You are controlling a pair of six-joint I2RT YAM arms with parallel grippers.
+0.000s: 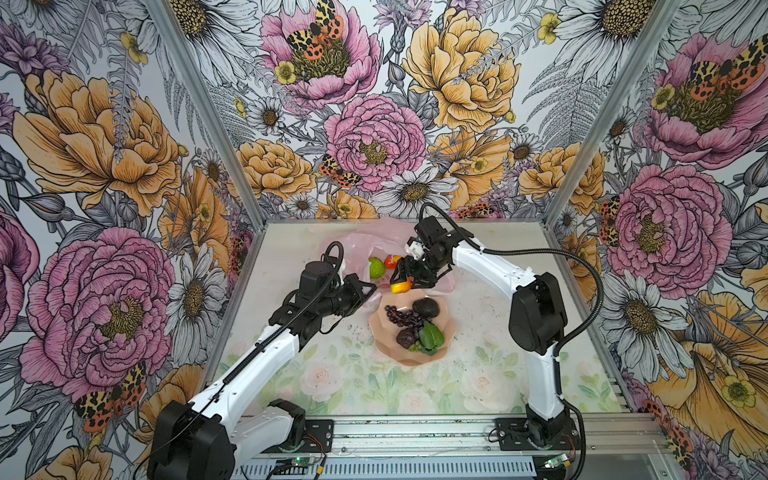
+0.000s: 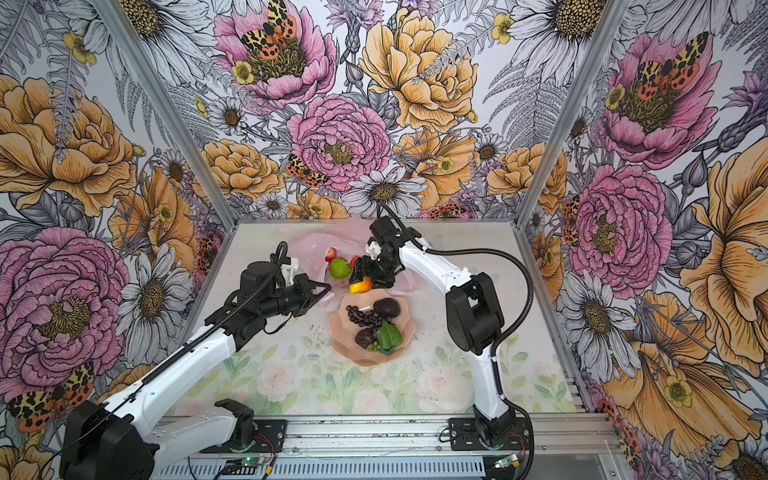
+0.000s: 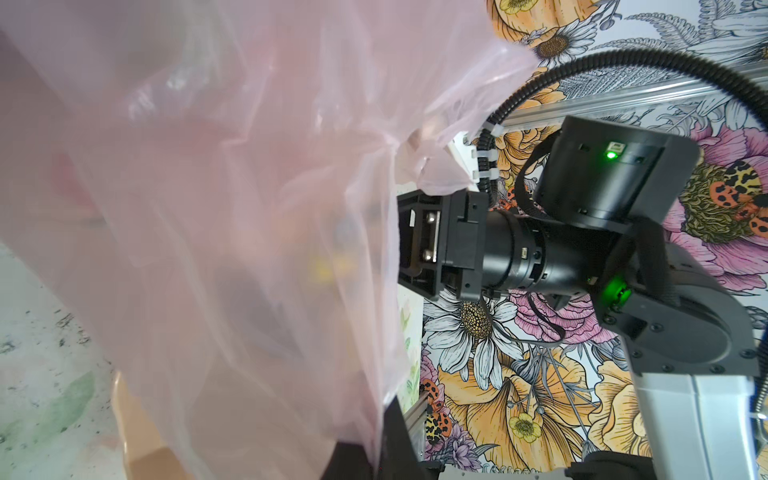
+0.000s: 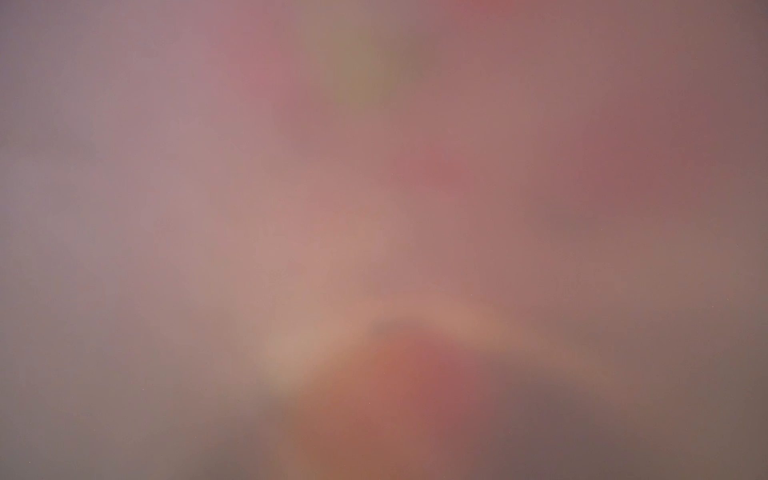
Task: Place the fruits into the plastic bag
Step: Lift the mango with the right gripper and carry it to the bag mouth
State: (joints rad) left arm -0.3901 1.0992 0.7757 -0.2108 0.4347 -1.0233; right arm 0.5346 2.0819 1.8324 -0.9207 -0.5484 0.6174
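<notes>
In both top views I see the left gripper (image 1: 370, 286) with its jaws closed on the near edge of the plastic bag (image 1: 361, 243), which lies crumpled at the far middle of the table (image 1: 498, 374) with its mouth open. The right gripper (image 1: 405, 284) reaches over that mouth, and its jaws are clamped on an orange-yellow mango (image 1: 400, 287) that hangs just beyond the far rim of the bowl (image 1: 380, 332). At least 3 fruits already sit inside the bag, a bumpy green fruit (image 1: 377, 268), a red-orange fruit (image 1: 392, 261) just beside it and a red one beyond the green one. The bowl, near the bag on my side of it, holds purple grapes (image 1: 400, 316), a dark avocado (image 1: 425, 308), 1 more dark fruit (image 1: 406, 337) and a green leaf (image 1: 432, 336). In the left wrist view the bag's pink film fills most of the picture above the dark fingertips at the bottom edge, with a peach corner of the bowl showing past it. The right wrist view gives me only a pink-brown blur, so I cannot tell anything from it.
</notes>
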